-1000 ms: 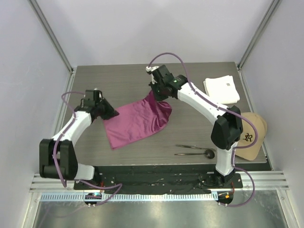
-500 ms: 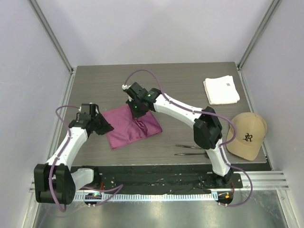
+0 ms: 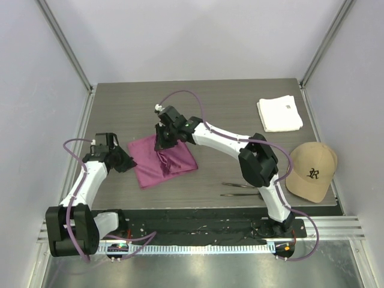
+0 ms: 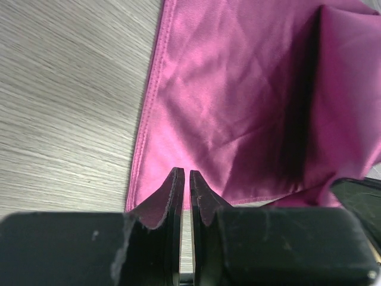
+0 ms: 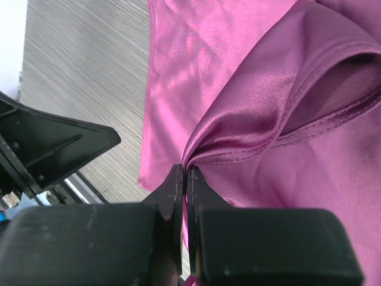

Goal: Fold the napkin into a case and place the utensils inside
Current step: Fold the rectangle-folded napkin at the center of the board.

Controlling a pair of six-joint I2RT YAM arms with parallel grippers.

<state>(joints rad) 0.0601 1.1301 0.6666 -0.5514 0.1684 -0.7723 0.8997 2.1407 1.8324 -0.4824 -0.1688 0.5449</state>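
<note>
The magenta napkin (image 3: 163, 159) lies folded roughly in half on the table. My right gripper (image 3: 160, 144) is shut on a bunched fold of the napkin (image 5: 268, 113) and holds it just above the lower layer near the napkin's far left part. My left gripper (image 3: 124, 163) is shut and empty, just off the napkin's left edge; its tips (image 4: 183, 173) point at the napkin (image 4: 238, 107) and the napkin shows between them. The two dark utensils (image 3: 239, 188) lie side by side at the near right, the spoon's round head (image 3: 264, 193) to the right.
A folded white cloth (image 3: 279, 113) lies at the far right. A tan cap (image 3: 312, 171) sits at the right edge near the utensils. The left arm's black gripper body (image 5: 47, 149) shows close to the right gripper's left side.
My right gripper carried the napkin's right side leftward over the rest, folding it. My left gripper stayed shut and drew back to the left.
</note>
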